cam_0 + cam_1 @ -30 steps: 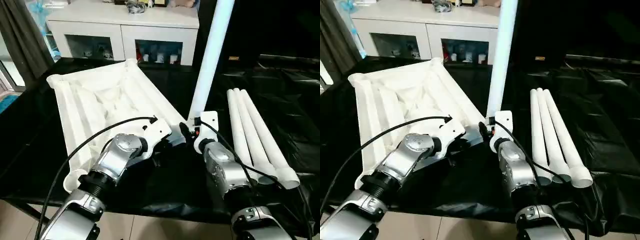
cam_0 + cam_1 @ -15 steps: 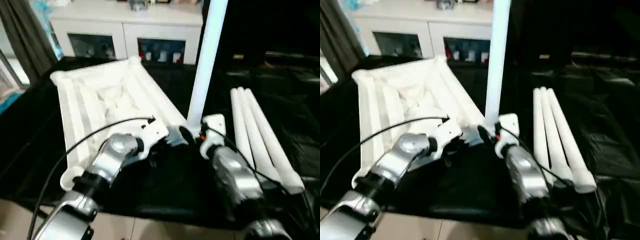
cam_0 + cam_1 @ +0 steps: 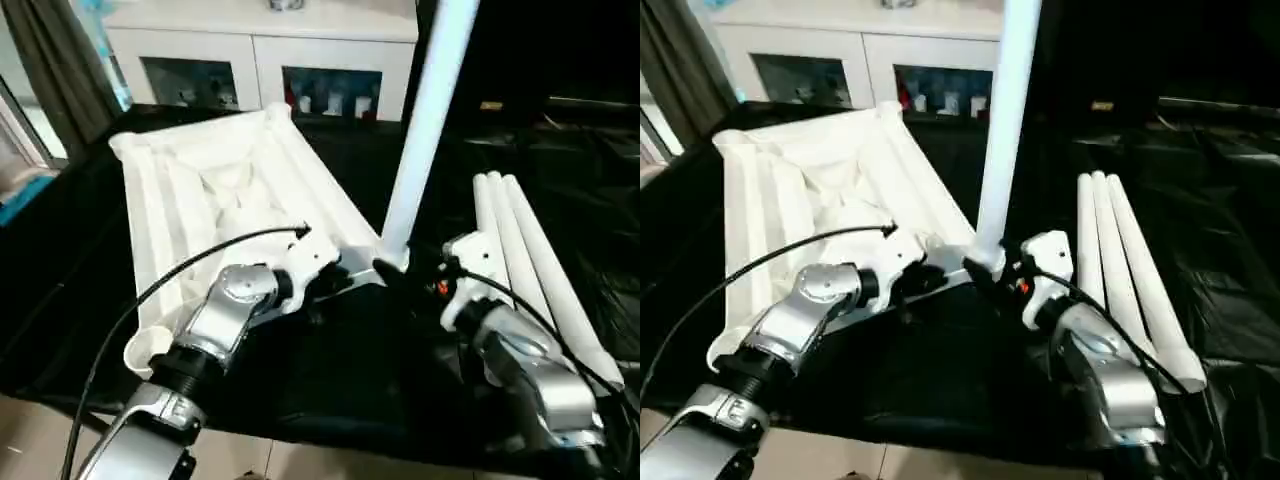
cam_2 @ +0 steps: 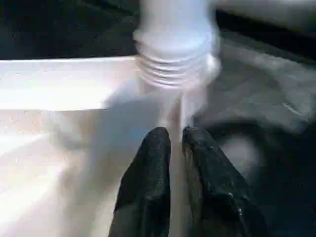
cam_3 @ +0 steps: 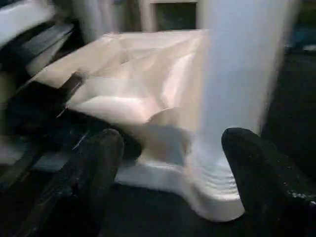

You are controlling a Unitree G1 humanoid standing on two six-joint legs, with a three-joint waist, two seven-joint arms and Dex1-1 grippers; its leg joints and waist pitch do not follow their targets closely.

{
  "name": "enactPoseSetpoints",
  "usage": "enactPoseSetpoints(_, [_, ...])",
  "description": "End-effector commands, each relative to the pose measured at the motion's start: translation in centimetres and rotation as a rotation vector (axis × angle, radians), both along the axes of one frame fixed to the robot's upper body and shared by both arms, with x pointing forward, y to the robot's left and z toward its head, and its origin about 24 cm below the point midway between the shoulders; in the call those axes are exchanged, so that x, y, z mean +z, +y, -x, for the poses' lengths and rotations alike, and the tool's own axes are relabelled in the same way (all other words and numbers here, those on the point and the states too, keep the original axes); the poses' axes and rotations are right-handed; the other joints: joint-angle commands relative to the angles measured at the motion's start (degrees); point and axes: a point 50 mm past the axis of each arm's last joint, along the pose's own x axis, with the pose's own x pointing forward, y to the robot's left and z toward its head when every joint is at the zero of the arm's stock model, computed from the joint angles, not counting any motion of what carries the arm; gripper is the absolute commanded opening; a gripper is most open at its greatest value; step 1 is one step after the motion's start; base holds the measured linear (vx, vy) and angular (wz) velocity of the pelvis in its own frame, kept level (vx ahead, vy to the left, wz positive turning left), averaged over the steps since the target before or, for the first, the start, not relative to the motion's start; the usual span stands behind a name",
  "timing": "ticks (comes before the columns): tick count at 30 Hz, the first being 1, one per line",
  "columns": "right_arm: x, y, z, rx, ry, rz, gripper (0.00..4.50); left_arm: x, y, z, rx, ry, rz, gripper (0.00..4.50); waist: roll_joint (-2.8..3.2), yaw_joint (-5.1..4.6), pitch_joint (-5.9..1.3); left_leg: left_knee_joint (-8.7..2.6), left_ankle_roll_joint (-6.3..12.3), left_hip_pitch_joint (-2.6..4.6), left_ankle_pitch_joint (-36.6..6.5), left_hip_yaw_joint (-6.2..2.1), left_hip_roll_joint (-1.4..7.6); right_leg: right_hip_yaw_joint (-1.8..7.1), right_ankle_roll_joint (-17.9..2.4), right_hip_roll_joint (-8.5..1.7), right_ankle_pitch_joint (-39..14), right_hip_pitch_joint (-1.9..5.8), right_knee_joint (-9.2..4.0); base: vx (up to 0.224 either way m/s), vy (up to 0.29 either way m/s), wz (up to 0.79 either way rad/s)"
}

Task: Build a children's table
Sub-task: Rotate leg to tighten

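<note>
Beside leg (image 3: 425, 120), right claw (image 5: 173, 148) wider.

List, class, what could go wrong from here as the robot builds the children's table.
1. The upright leg leans in its corner socket; with the right pincer open around it, it may topple.
2. The left pincer pinches only the tabletop rim, so the tabletop could slide.
3. The three spare legs could roll.

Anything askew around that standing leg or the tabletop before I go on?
The standing leg leans a little rather than standing plumb in the tabletop's near corner socket. Its threads still show above the socket, so it may not be fully seated. The three spare legs lie neatly side by side.
</note>
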Motion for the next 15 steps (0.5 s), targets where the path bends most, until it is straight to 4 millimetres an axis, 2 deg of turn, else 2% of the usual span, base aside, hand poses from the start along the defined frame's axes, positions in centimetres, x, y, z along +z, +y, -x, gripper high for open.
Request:
enactPoseSetpoints(1, [0.0,1.0,0.7,0.102,0.026,-0.002,3.59,1.7,2.9,-1.0,0.135,-0.056,0.038,1.07,-0.76,0.16,-3.58,-3.04,6.52,0.01,-6.15,-1.24,3.3,2.8,-11.48,-4.37,-2.74,3.55,-3.37,0.0,0.0,0.0])
enactPoseSetpoints(2, [0.0,1.0,0.7,0.102,0.026,-0.001,3.59,1.7,2.9,-1.0,0.135,-0.056,0.038,1.18,-0.78,0.08,-3.5,-3.01,6.37,0.03,-6.74,-1.16,3.16,2.73,-11.38,-4.3,-4.33,3.5,-3.59,0.0,0.0,0.0])
enactPoseSetpoints(3, [-0.4,1.4,0.8,0.117,0.041,0.018,3.59,2.2,4.2,-1.3,0.196,-0.082,0.035,1.18,-0.69,0.11,-3.46,-3.02,6.18,0.15,-7.02,-1.16,3.2,2.73,-11.36,-4.32,-5.21,3.4,-3.66,0.0,0.0,0.0])
enactPoseSetpoints(4, [-0.8,1.6,0.7,0.112,0.055,0.035,3.59,2.5,5.2,-1.5,0.24,-0.102,0.022,1.18,-0.86,0.11,-3.47,-3.04,5.72,0.28,-7.08,-1.14,3.24,2.72,-11.25,-4.2,-6.29,3.27,-3.68,0.0,0.0,0.0])
enactPoseSetpoints(6, [-1.8,2.1,0.2,0.082,0.088,0.085,3.59,3.3,7.2,-1.8,0.327,-0.147,-0.015,1.18,-0.65,0.15,-3.49,-3.08,5.16,0.38,-6.94,-1.19,3.35,2.75,-11.29,-4.16,-6.47,3.1,-3.56,0.0,0.0,0.0])
enactPoseSetpoints(7, [-2.2,2.3,0.0,0.069,0.103,0.111,3.59,3.7,8.0,-1.9,0.366,-0.166,-0.03,1.18,-0.53,0.01,-3.48,-3.21,4.17,0.48,-7.06,-1.29,3.39,2.7,-11.56,-4.08,-6.51,2.99,-3.37,0.0,0.0,0.0])
enactPoseSetpoints(8, [-2.3,2.3,-0.1,0.066,0.105,0.116,3.59,3.7,8.2,-1.9,0.373,-0.17,-0.033,1.18,-0.52,-0.09,-3.46,-3.19,3.98,0.5,-7.12,-1.24,3.33,2.73,-11.66,-4.03,-6.43,2.97,-3.42,0.0,0.0,0.0])
enactPoseSetpoints(9, [-2.6,2.5,-0.4,0.053,0.121,0.13,3.59,4.1,9.2,-2.0,0.432,-0.175,-0.053,1.18,-0.59,0.06,-3.39,-3.19,3.57,0.56,-7.27,-1.21,3.41,2.82,-11.54,-4.07,-6.33,3.01,-3.39,0.0,0.0,0.0])
enactPoseSetpoints(10, [-3.2,2.8,-0.9,0.034,0.148,0.142,3.59,4.6,10.8,-2.0,0.513,-0.185,-0.094,1.18,-0.38,0.08,-3.44,-3.2,3.21,0.74,-7.64,-1.21,3.47,2.88,-11.78,-4.06,-5.99,2.88,-3.22,0.0,0.0,0.0])
enactPoseSetpoints(11, [-3.2,2.8,-0.9,0.034,0.149,0.142,3.41,4.6,10.8,-2.0,0.514,-0.185,-0.095,1.24,-0.3,-0.02,-3.46,-3.23,2.89,0.73,-7.59,-1.28,3.46,2.84,-11.94,-4.04,-5.76,2.88,-3.05,0.0,0.0,0.0])
enactPoseSetpoints(12, [-4.0,3.5,-1.7,0.015,0.191,0.161,3.41,5.4,13.4,-1.7,0.642,-0.2,-0.178,1.24,-0.33,-0.11,-3.47,-3.24,2.08,0.81,-7.83,-1.32,3.46,2.85,-12.17,-4.12,-5.82,2.84,-2.86,0.0,0.0,0.0])
enactPoseSetpoints(13, [-4.0,3.5,-1.7,0.015,0.191,0.161,3.41,5.4,13.4,-1.7,0.642,-0.2,-0.178,1.24,-0.38,-0.21,-3.39,-3.25,2.05,0.66,-7.72,-1.32,3.38,2.9,-12.17,-4.17,-5.86,2.93,-3.0,0.0,0.0,0.0])
enactPoseSetpoints(15, [-4.5,4.2,-2.2,0.025,0.215,0.167,3.13,5.9,15.1,-1.1,0.698,-0.221,-0.26,1.27,-0.34,-0.41,-3.41,-3.24,1.63,0.53,-7.24,-1.41,3.44,2.9,-12.38,-4.21,-4.92,3.12,-2.7,0.0,0.0,0.0])
